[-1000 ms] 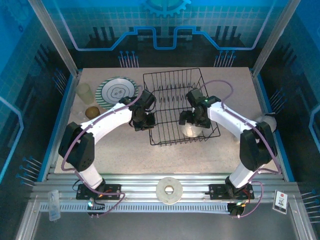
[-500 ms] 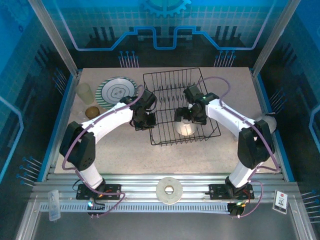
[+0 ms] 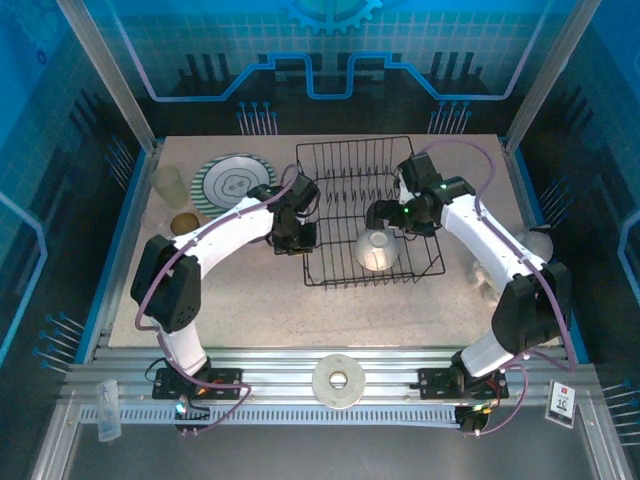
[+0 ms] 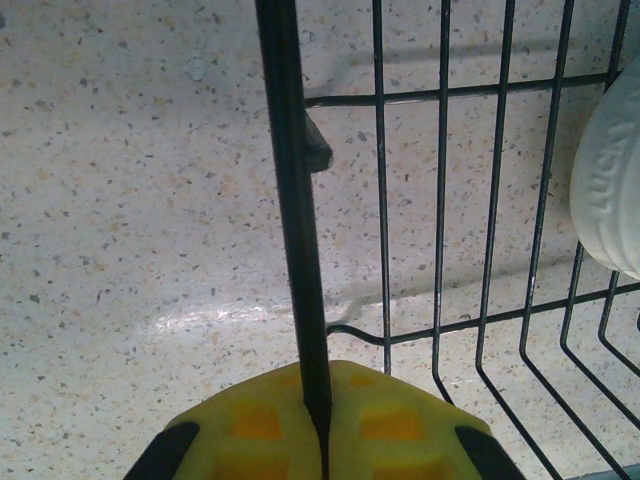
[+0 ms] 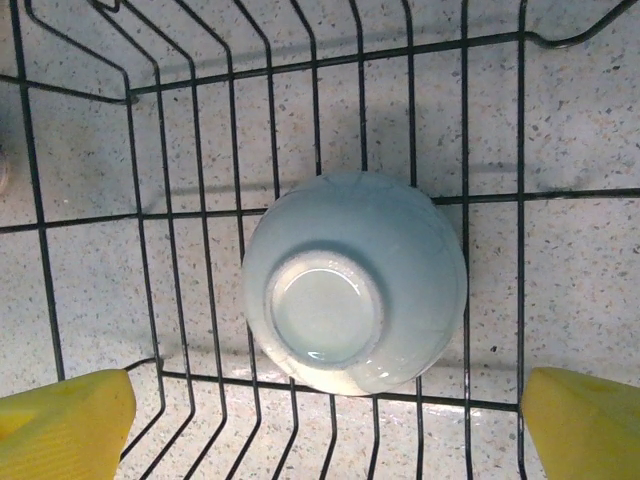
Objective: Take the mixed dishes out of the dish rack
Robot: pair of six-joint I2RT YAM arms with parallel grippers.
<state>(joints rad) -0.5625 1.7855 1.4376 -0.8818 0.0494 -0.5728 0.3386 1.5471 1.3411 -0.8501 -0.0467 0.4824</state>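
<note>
While the top external camera looks down, the dish rack (image 3: 350, 180) sits mid-desk (image 3: 250, 300), its near end skewed slightly toward the right arm (from this angle I cannot tell which side is its long one). The left gripper (image 3: 297, 240) is at the rack's left wall. The right gripper (image 3: 380, 215) hangs over the rack's interior, just beyond the cream bowl (image 3: 376, 250). That bowl stands upside down on the rack floor near the middle of the front side, mouth down and foot up. Left of the rack, out on the desk, the green-and-white striped plate (image 3: 235, 182) lies flat, with the pale tumbler (image 3: 168, 185) upright beside it and the small brown cup (image 3: 184, 222) in front of them, opening upward. A white ring-shaped disc (image 3: 338, 380) rests on the metal rail between the arm bases.

From the left wrist, the yellow fingers (image 4: 250, 420) are pinched together on a thick black rack wire that runs straight away from the camera; the gripper is clamped on the dish rack. The bowl's pale side shows at the right edge.

From the right wrist, the yellow fingers (image 5: 60, 420) stand wide apart at the lower corners, holding nothing, and the bowl lies between and beyond them, its round foot ring facing the camera (set off-centre, toward the lower left).
</note>
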